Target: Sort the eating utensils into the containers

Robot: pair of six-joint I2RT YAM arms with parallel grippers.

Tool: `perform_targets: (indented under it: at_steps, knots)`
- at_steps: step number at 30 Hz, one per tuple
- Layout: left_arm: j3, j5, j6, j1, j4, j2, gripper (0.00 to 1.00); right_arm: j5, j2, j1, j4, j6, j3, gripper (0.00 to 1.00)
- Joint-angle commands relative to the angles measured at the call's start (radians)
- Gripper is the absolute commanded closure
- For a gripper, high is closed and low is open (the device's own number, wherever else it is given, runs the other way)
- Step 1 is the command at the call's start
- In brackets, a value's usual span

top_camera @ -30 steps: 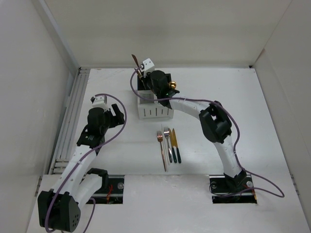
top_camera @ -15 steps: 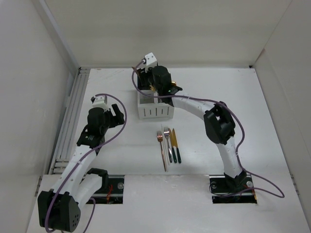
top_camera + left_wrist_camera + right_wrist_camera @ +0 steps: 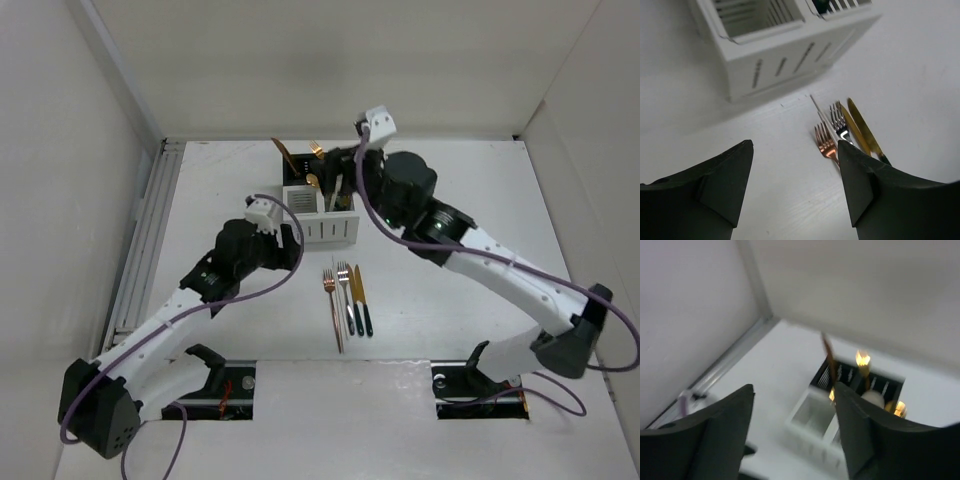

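Several eating utensils lie side by side on the table, among them a copper fork [image 3: 330, 284] [image 3: 826, 145], a silver fork [image 3: 343, 272] [image 3: 840, 123] and a gold knife [image 3: 358, 284] [image 3: 860, 127]. The white container [image 3: 320, 228] [image 3: 785, 55] [image 3: 815, 421] stands behind them, and the black container [image 3: 292, 172] [image 3: 877, 382] behind that. Gold-headed utensils [image 3: 312, 153] [image 3: 862, 360] stand upright in the black one. My left gripper [image 3: 288, 250] [image 3: 794, 150] is open, low over the table just left of the forks. Open and empty, my right gripper [image 3: 345, 178] [image 3: 792, 390] hangs above the containers.
A metal rail [image 3: 150, 240] runs along the left wall. White walls enclose the table on the left, back and right. The right arm's elbow [image 3: 575, 335] reaches far out to the right. The arm bases sit at the near edge.
My right gripper opened over the black container, let go of a utensil there, and drew back to the right and upward. The left arm swung right toward the forks.
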Motion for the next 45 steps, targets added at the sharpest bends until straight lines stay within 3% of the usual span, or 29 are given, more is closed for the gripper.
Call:
perform_targets:
  at_steps: [1,2,5,6,9,13,22,29,39,42,43,45]
  knots:
    - [-0.02,0.016,-0.008,-0.069,0.013,0.013,0.35,-0.019,-0.055,0.012,-0.41,0.326,-0.201,0.33]
    - [-0.029,0.025,-0.02,-0.104,0.033,0.013,0.35,-0.019,-0.078,0.047,-0.504,0.375,-0.253,0.36]
    - [-0.073,0.036,-0.02,-0.161,0.101,0.039,0.35,0.027,-0.153,0.123,-0.581,0.553,-0.448,0.37]
    - [-0.089,0.052,-0.02,-0.17,0.123,0.05,0.35,0.027,-0.166,0.139,-0.619,0.601,-0.51,0.42]
    - [-0.149,0.056,-0.063,-0.181,0.163,0.089,0.36,-0.02,-0.225,0.139,-0.586,0.732,-0.604,0.51]
    - [-0.201,0.033,-0.109,-0.181,0.177,0.09,0.38,-0.042,-0.275,0.139,-0.534,0.793,-0.744,0.51]
    - [-0.201,-0.053,-0.109,-0.181,0.168,0.06,0.38,-0.082,-0.158,0.148,-0.486,0.732,-0.786,0.52]
    - [-0.201,-0.086,-0.109,-0.181,0.157,0.042,0.35,-0.047,-0.043,0.148,-0.497,0.752,-0.767,0.63]
    - [-0.192,-0.153,-0.109,-0.169,0.128,0.022,0.35,-0.047,0.055,0.148,-0.491,0.761,-0.756,0.6]
    - [-0.192,-0.168,-0.133,-0.131,0.128,0.011,0.33,-0.047,0.09,0.148,-0.503,0.761,-0.746,0.7]
    - [-0.192,-0.168,-0.134,-0.131,0.119,0.011,0.33,-0.047,0.113,0.148,-0.503,0.773,-0.737,0.76]
    - [-0.192,-0.159,-0.134,-0.131,0.119,0.002,0.33,-0.018,0.123,0.148,-0.547,0.808,-0.736,0.98]
